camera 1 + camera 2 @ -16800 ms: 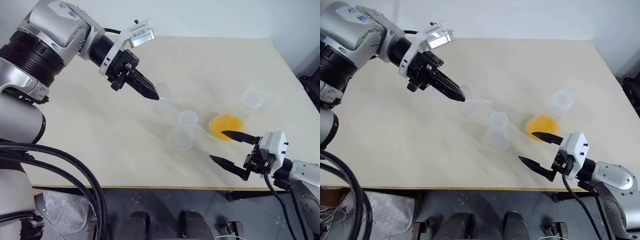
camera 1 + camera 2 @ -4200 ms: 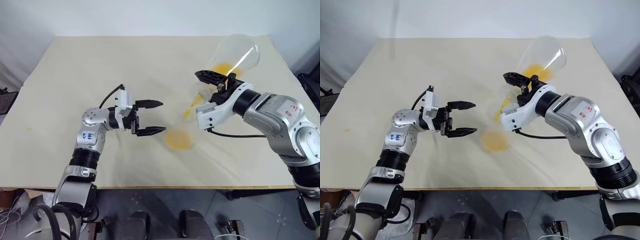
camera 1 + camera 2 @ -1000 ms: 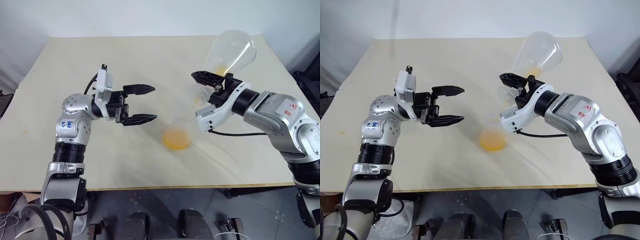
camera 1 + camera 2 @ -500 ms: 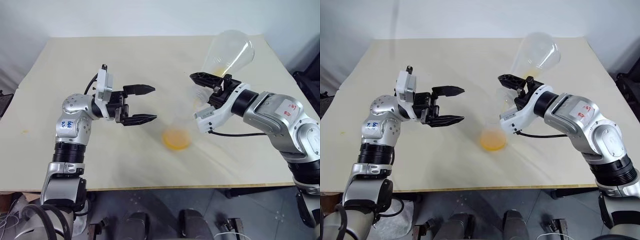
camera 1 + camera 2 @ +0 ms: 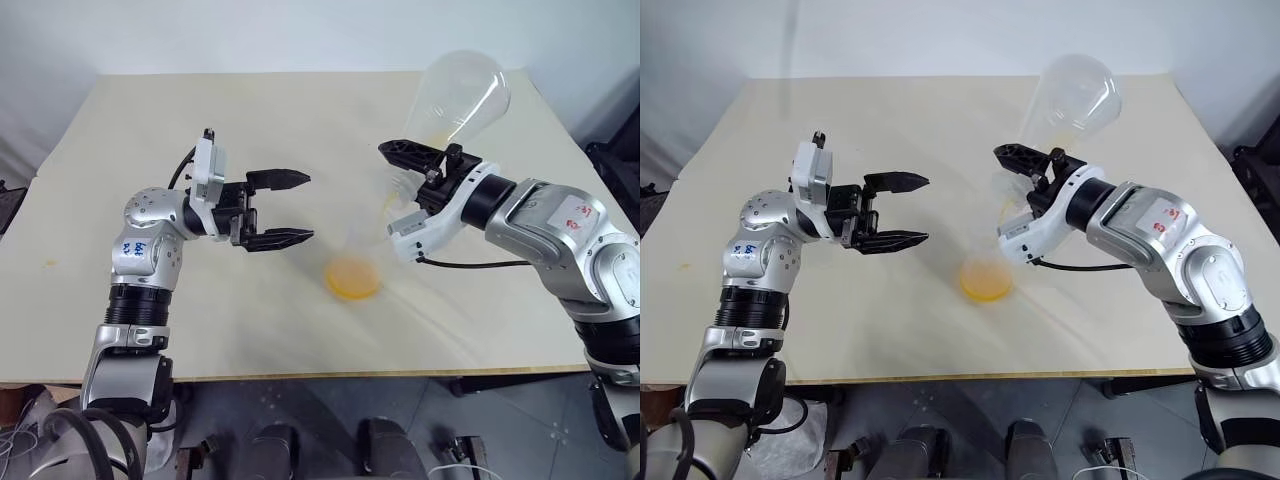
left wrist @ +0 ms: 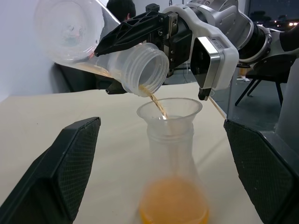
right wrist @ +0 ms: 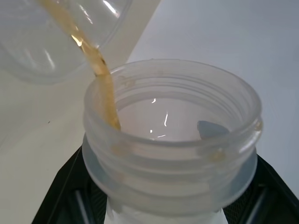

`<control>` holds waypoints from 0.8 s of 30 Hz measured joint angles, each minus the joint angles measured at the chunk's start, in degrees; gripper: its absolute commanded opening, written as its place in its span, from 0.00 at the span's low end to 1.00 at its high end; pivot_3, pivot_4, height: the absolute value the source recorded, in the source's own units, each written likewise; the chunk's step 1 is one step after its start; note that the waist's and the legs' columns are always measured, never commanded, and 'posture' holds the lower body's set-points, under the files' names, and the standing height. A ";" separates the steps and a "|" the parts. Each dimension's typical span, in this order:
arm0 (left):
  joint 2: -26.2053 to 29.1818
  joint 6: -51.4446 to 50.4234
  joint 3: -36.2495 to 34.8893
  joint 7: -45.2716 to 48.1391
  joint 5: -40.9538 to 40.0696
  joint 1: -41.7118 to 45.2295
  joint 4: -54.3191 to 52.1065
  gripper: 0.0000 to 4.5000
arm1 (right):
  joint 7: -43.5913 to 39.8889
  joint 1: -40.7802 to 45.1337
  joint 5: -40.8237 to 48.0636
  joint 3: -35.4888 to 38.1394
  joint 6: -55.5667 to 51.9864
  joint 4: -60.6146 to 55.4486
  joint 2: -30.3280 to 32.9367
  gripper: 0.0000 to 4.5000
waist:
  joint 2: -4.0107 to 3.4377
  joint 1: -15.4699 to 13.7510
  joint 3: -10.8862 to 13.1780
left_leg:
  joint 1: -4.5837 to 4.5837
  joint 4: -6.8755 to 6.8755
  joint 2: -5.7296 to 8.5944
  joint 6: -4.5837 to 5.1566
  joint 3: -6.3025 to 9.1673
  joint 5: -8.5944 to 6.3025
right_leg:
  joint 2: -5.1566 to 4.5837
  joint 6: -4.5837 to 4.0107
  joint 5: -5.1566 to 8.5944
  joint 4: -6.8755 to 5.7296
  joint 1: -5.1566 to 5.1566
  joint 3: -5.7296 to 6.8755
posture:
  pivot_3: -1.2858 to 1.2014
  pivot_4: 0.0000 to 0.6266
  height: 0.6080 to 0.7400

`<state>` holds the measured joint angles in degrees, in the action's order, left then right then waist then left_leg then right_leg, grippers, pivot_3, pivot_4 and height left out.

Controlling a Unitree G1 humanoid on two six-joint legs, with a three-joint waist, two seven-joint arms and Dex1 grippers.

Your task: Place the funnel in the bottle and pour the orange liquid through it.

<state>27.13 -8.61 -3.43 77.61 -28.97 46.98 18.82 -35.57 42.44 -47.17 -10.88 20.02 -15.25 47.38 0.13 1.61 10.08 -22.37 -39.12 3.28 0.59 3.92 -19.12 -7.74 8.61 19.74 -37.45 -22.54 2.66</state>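
Your right gripper (image 5: pixel 405 160), centre-right, is clamped on the ribbed threaded neck of a clear conical flask (image 5: pixel 455 95), tipped mouth-down. A thin orange liquid (image 6: pixel 158 103) stream enters the see-through funnel (image 6: pixel 170 110) seated in the translucent bottle (image 5: pixel 352 265) mid-frame. Your left gripper (image 5: pixel 290 208), fingers apart, hovers just left of it above the matte beige table (image 5: pixel 250 120).
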 measured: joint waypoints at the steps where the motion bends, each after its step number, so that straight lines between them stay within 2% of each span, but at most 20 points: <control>1: 0.00 0.00 0.00 -0.01 0.00 -0.01 0.00 1.00 | 0.00 0.00 -0.02 0.00 0.05 0.00 -0.02 0.56 | 0.00 0.00 0.00 | 0.00 0.00 0.00 0.00 0.00 0.00 | 0.00 0.00 0.00 0.00 0.00 0.00 | 0.52 0.24 1.00; 24: 0.00 0.04 0.00 -0.05 0.07 -0.05 0.01 1.00 | 0.31 1.18 -2.13 -0.10 1.44 1.19 -0.57 0.56 | 0.00 0.03 0.00 | 0.00 0.00 0.00 0.00 0.00 0.00 | 0.00 0.00 0.00 -0.01 0.00 0.00 | 0.52 0.24 1.00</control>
<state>27.13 -8.57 -3.43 77.57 -28.90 46.94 18.82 -35.26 43.62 -49.31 -10.98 21.46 -14.05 46.81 0.13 1.64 10.08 -22.37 -39.11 3.28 0.59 3.92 -19.12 -7.74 8.61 19.74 -37.46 -22.54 2.66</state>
